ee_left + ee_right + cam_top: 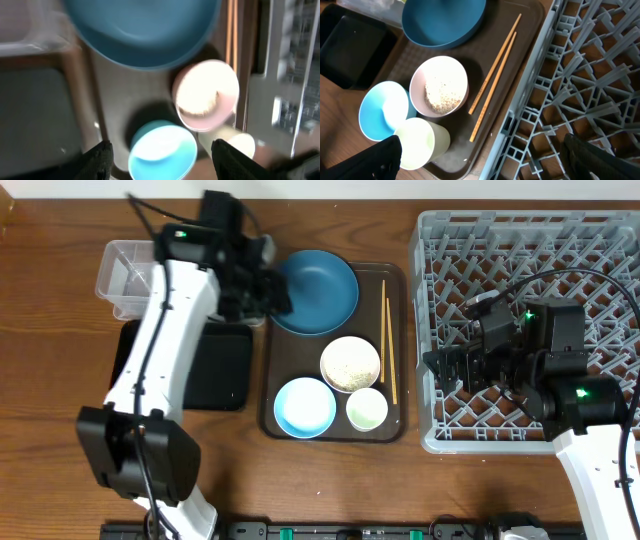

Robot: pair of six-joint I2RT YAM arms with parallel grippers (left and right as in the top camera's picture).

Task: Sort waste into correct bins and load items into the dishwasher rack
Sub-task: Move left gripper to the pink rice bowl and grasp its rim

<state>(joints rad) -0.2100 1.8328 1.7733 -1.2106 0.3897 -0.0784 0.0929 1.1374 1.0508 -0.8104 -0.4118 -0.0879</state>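
The big blue plate lies at the back of the brown serving tray. In front of it are a bowl holding white rice scraps, a light blue bowl and a white cup. Chopsticks lie along the tray's right side. My left gripper hovers at the plate's left edge, open and empty. My right gripper is open and empty over the left side of the grey dishwasher rack. Tissue and wrapper are not clearly visible.
The clear tub stands at the back left, partly under my left arm. The flat black tray lies in front of it, next to the serving tray. The rack's left wall runs close beside the serving tray.
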